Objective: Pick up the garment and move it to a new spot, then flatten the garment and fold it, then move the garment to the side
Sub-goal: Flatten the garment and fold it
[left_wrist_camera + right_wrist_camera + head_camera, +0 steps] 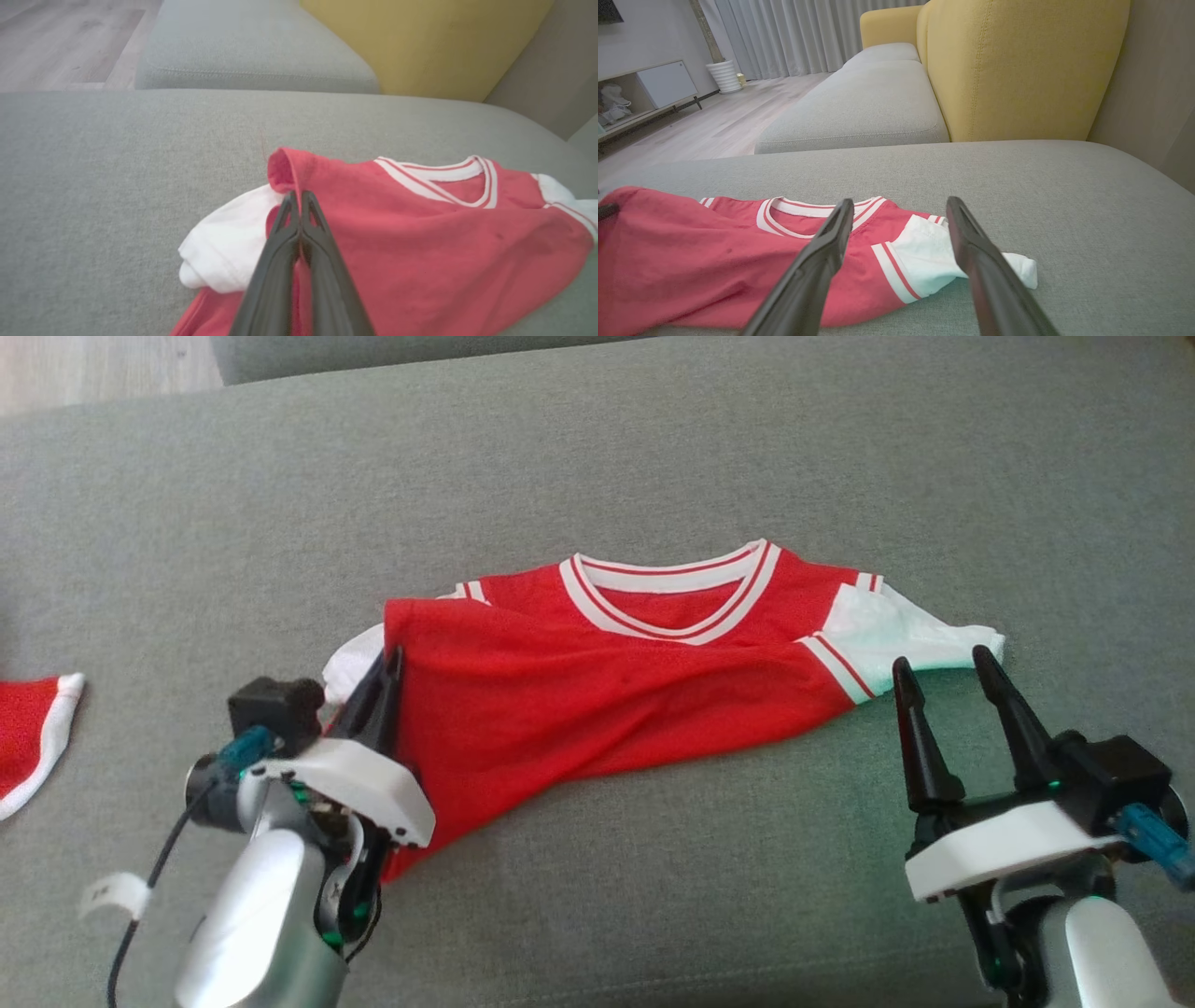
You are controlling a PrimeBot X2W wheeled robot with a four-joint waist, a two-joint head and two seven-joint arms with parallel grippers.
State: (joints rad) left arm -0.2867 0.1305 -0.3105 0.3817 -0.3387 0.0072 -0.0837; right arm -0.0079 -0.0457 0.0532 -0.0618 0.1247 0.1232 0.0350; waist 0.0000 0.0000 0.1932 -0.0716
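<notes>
The left gripper (393, 658) covers the lower left corner of the garment (597, 700) in the head view, where a second red-and-white cloth (33, 733) is cut off by the left edge. The garment's folded-over red body hides most of one white sleeve (353, 663). In the right wrist view, the things on the low shelf (616, 105) are too small to make out.

Left pincer (392, 659): fingers pressed together on the raised edge of the red jersey (597, 700), one white sleeve (350, 665) just beside its tips.
Right pincer (941, 661): fingers spread, tips just beside the other sleeve (896, 627).
Well left of the left pincer: a second red-and-white cloth (33, 737) on the grey cushion (597, 457).
</notes>
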